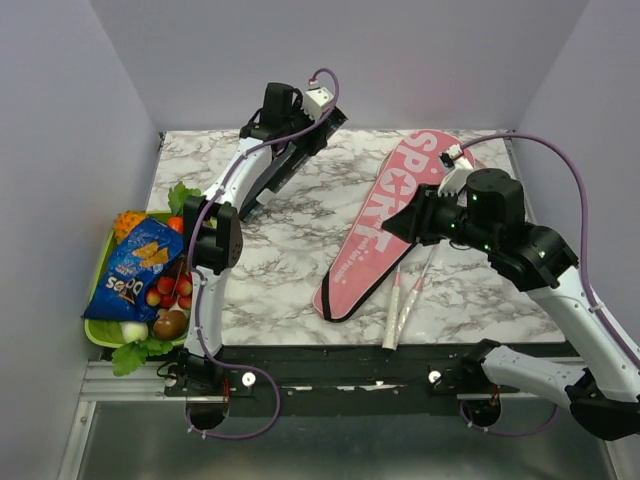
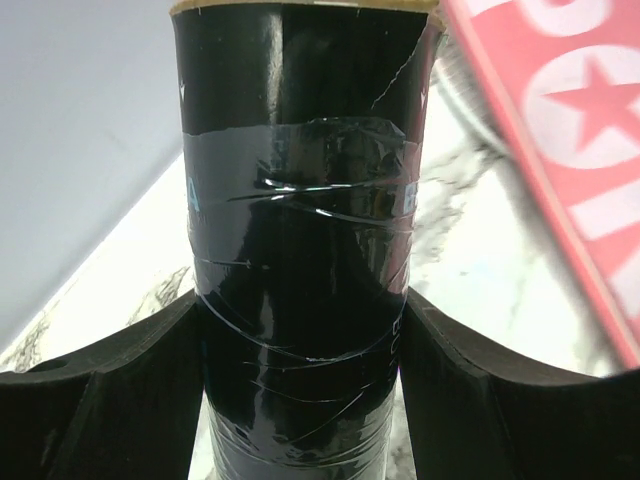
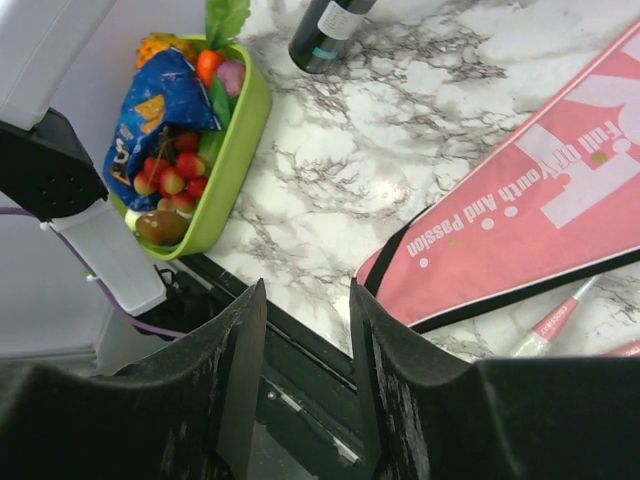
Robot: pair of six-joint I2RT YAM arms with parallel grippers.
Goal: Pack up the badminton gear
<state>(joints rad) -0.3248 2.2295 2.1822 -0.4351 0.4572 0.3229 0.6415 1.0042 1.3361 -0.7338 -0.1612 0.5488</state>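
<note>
The black tube [image 2: 300, 200] is clamped between the two fingers of the left tool [image 2: 300, 305], which press on its sides. In the left wrist view it fills the middle of the frame, wrapped in glossy tape. From above, it slants down from that tool in the upper middle of the frame. The right wrist view shows its lower end against the marble desk [image 1: 280, 270].

The pink bag lettered "SPORT" [image 1: 360, 260] lies flat on the desk. It runs diagonally from its wide end at the upper right of the overhead frame to its narrow end near the bottom middle. Two white racket handles [image 1: 395, 315] lie side by side on the desk, just right of that narrow end. The frames of the rackets partly stick out from under the bag.

The right tool [image 3: 307, 295] hangs above the middle of the bag, its fingers moderately parted with nothing between them.

At the left edge of the desk is a green tray [image 1: 100, 330] of toy fruit, with a blue snack packet [image 1: 135, 270] on top.
</note>
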